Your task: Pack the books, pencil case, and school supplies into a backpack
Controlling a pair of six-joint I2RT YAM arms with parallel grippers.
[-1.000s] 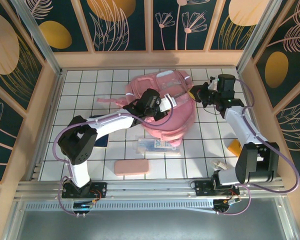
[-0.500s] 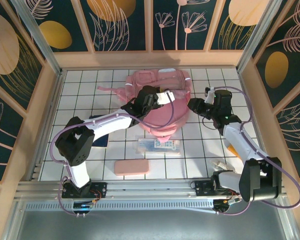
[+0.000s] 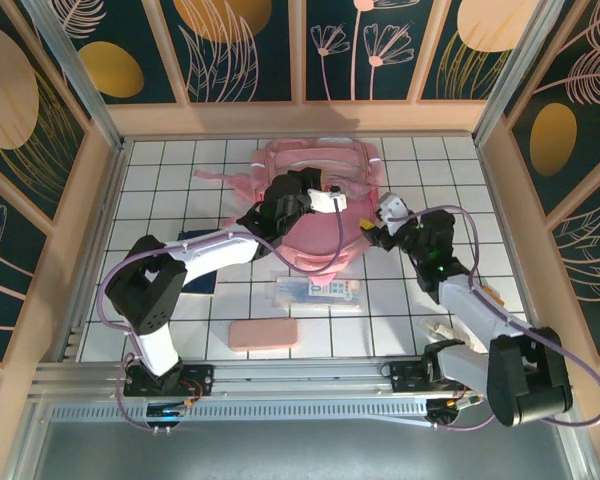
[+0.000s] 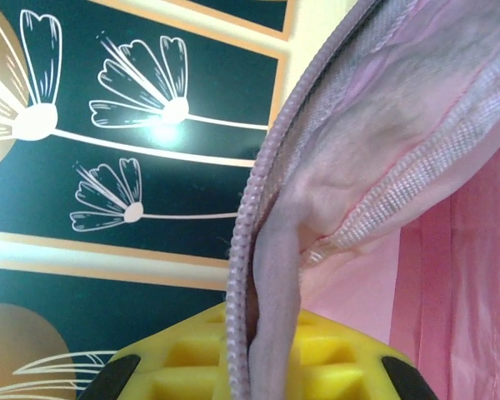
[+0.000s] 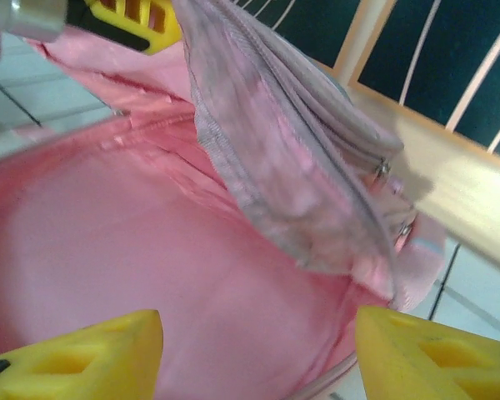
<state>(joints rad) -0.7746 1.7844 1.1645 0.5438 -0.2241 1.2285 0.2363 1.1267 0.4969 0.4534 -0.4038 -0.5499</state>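
The pink backpack (image 3: 320,165) lies at the middle back of the table with its mouth open. My left gripper (image 3: 315,197) is shut on the backpack's zipper edge (image 4: 248,250), and the yellow fingers (image 4: 183,358) pinch the flap and hold it up. My right gripper (image 3: 377,228) stands open at the bag's right rim, facing the pink lining (image 5: 150,250), with nothing between its fingers (image 5: 75,354). The pencil case (image 3: 263,334) lies near the front. The clear school-supplies packet (image 3: 315,291) lies just in front of the bag. The navy book (image 3: 203,282) is partly hidden under the left arm.
A small orange block (image 3: 488,293) and a small white item (image 3: 442,328) lie by the right arm's base. Wooden walls (image 3: 500,190) close in the tiled table on three sides. The lifted flap (image 5: 292,167) hangs in front of the right gripper.
My right gripper has opened and swung from the bag's far right corner toward the front-left, down to the bag's rim. The left gripper kept its hold and the backpack settled flatter.
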